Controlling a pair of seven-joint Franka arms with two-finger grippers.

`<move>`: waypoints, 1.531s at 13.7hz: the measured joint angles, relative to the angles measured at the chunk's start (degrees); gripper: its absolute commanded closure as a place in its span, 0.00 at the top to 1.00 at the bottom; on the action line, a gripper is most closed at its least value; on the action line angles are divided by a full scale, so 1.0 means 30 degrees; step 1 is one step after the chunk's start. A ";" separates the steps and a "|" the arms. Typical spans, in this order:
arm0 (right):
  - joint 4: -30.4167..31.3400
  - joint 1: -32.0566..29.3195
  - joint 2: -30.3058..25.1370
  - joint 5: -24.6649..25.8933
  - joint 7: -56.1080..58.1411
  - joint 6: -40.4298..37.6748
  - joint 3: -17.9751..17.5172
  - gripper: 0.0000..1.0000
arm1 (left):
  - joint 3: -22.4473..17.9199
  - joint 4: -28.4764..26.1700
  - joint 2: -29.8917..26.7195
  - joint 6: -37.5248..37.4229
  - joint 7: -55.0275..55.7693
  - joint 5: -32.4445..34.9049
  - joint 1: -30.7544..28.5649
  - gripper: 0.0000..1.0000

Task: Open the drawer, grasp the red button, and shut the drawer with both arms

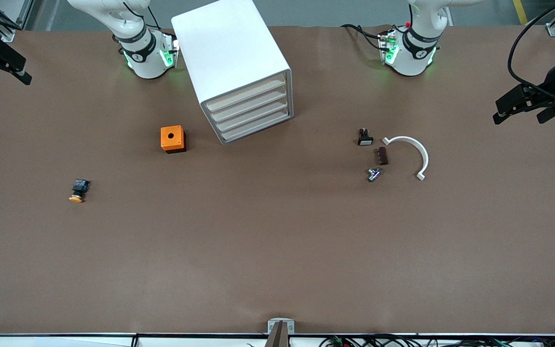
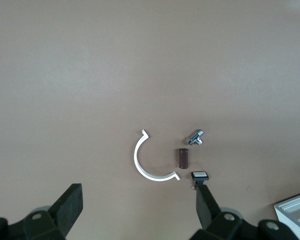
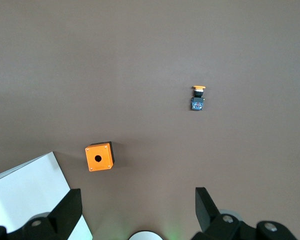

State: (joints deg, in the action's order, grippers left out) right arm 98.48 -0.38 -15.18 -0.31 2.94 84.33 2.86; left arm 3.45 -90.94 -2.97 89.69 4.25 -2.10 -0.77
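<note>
Drawers (image 1: 251, 112) all shut; left tool (image 2: 140, 210) and right tool (image 3: 135, 210) spread apart over bare counter (image 1: 277, 250). Best approached square to chosen front.

Cabinet (image 3: 30, 195) cut off; drawers' contents hidden.

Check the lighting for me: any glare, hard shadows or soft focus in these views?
Front view: even light, soft short shadows beside the cabinet and orange box; green glow at both arm bases. Left wrist view: sharp on the white clip, open left gripper fingers slightly soft. Right wrist view: flat light, open right gripper, faint green spill at the lower edge.
</note>
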 measured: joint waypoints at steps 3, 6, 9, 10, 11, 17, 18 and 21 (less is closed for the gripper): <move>-0.0001 0.0010 -0.0004 -0.0020 -0.0001 -0.0026 -0.0044 1.00 | 0.0000 0.0000 0.0001 0.0000 0.0000 0.0000 0.0000 1.00; 0.0000 0.0011 -0.0004 -0.0022 -0.0004 -0.0023 -0.0047 1.00 | 0.0000 0.0000 0.0001 0.0000 0.0004 0.0000 -0.0005 1.00; -0.0001 0.0011 -0.0004 -0.0022 -0.0005 -0.0022 -0.0046 1.00 | -0.0032 -0.0001 0.0027 -0.0001 0.0015 0.0000 -0.0062 1.00; -0.0002 0.0011 -0.0004 -0.0022 -0.0005 -0.0020 -0.0045 1.00 | -0.0052 -0.0003 0.0066 -0.0001 0.0018 0.0000 -0.0074 1.00; -0.0007 0.0011 -0.0004 -0.0022 -0.0006 -0.0020 -0.0045 1.00 | -0.0058 -0.0006 0.0140 -0.0036 0.0021 0.0000 -0.0081 1.00; -0.0109 0.0010 -0.0005 -0.0022 -0.0010 -0.0009 -0.0032 1.00 | 0.0018 -0.0163 0.1599 -0.0120 0.0024 -0.0075 0.0011 1.00; -0.0137 0.0010 -0.0005 -0.0022 -0.0010 -0.0008 -0.0033 1.00 | 0.0058 -0.0172 0.1930 -0.0120 0.0028 -0.0293 0.0037 1.00; -0.0155 0.0010 -0.0005 -0.0022 -0.0010 -0.0004 -0.0032 1.00 | 0.0075 -0.0178 0.2903 -0.0115 0.0032 -0.1757 0.0064 1.00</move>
State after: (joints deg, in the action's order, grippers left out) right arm 98.02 -0.35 -15.19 -0.37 2.91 84.31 2.76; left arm 3.68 -91.48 5.74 89.34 4.35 -7.37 -0.58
